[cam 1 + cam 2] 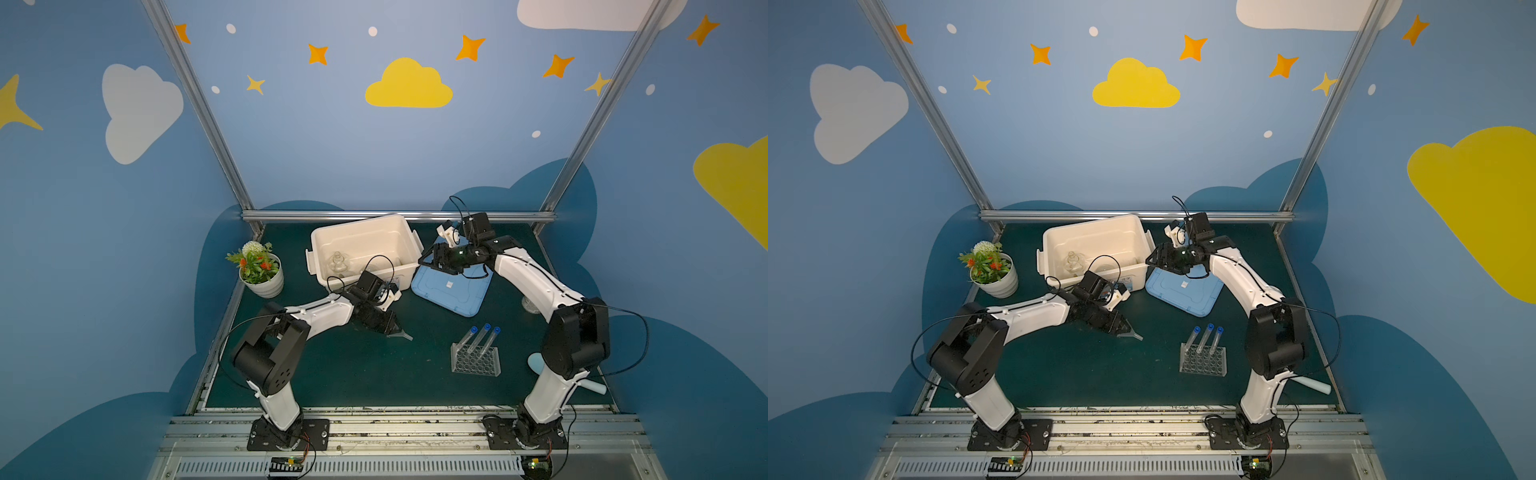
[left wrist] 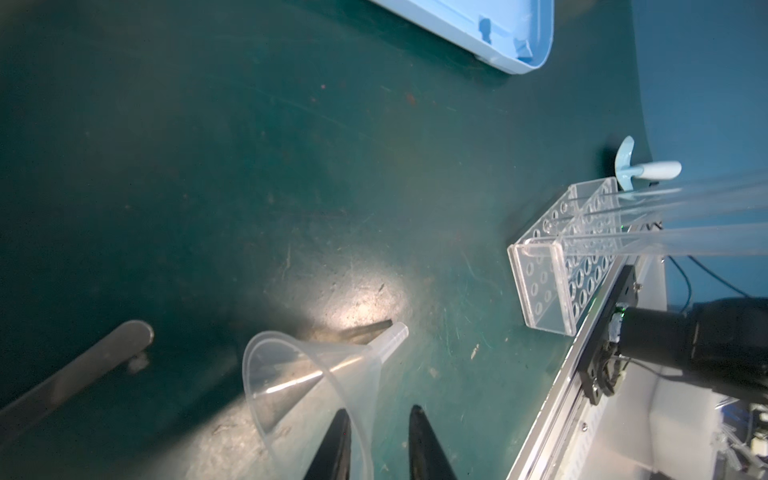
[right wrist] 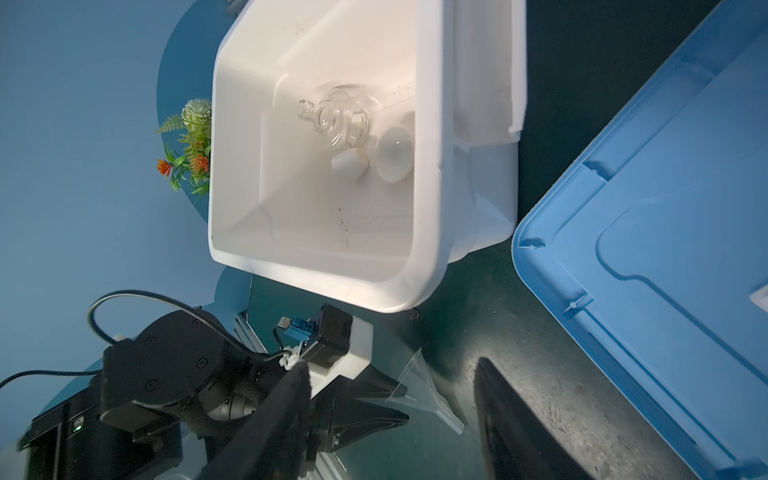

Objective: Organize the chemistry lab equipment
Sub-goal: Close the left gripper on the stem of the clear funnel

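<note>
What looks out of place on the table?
The clear plastic funnel lies tipped on its side on the green mat, its rim between the jaws of the left gripper. The pale blue bin lid lies off the white plastic bin, skewed beside it. No spills or damage visible.

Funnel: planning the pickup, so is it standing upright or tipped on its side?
Tipped on its side: the funnel lies on the green mat, its spout pointing sideways along the surface.
</note>
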`<state>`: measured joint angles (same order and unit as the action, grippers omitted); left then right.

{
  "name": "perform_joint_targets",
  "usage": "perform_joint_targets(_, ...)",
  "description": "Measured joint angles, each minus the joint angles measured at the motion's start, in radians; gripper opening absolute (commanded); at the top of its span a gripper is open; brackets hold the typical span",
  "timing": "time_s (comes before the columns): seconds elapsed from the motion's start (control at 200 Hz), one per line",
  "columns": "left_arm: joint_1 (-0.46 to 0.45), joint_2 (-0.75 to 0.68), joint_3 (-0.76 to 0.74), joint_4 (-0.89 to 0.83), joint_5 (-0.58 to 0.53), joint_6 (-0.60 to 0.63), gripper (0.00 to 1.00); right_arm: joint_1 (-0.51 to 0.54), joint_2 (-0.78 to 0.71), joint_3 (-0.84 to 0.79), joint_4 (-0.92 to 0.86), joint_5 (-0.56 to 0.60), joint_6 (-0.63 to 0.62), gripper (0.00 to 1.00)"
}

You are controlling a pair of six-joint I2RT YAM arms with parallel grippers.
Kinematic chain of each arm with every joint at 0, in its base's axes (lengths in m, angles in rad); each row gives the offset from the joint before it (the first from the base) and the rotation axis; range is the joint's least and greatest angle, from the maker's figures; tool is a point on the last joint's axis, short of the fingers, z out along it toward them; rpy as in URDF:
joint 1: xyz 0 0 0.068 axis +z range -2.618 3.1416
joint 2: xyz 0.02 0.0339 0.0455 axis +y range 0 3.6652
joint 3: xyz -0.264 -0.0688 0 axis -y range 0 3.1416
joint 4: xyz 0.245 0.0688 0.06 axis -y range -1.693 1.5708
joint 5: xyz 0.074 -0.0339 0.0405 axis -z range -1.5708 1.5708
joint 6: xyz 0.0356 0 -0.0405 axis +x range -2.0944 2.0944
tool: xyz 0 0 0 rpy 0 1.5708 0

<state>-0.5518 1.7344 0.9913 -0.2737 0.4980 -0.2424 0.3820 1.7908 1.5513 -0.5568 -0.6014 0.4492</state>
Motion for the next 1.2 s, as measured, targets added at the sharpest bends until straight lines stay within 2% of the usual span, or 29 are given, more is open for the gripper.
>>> perform_joint_targets(0.506,0.000,0.001,0.000,-0.006,0.000,0.002,0.05,-0.005,0.000,0.000,0.000,-0.003,0.000,0.63)
perform_joint_targets(0.866,0.001,-0.049,0.010,-0.040,-0.018,-0.001,0.04,-0.008,-0.001,-0.008,0.008,-0.009,0.001,0.63)
perform_joint_targets(1.201,0.001,-0.156,0.107,-0.100,-0.043,-0.009,0.04,-0.010,-0.024,-0.050,0.055,-0.027,0.014,0.63)
